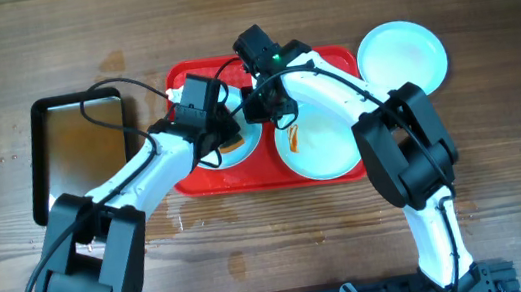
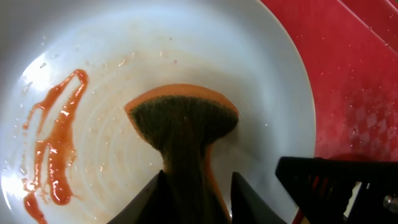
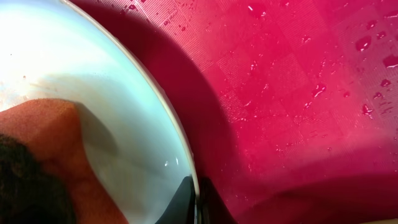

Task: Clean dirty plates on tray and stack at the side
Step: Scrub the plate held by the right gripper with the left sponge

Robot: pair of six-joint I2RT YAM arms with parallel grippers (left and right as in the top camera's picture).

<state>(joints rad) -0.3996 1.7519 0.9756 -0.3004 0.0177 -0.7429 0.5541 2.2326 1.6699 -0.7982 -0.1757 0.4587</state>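
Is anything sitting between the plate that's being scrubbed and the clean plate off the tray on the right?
Yes. A second pale blue-white round plate with an orange-red smear lies on the red plastic tray between the scrubbed plate and the clean plate.

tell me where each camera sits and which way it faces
overhead: above the table, facing straight down on the large red rectangular plastic tray; both arms show.
left wrist: down into a round pale blue-white plate; left gripper clamps an orange sponge.
right wrist: low over the tray, right gripper pinching that plate's rim.
Both wrist views share plate and sponge.
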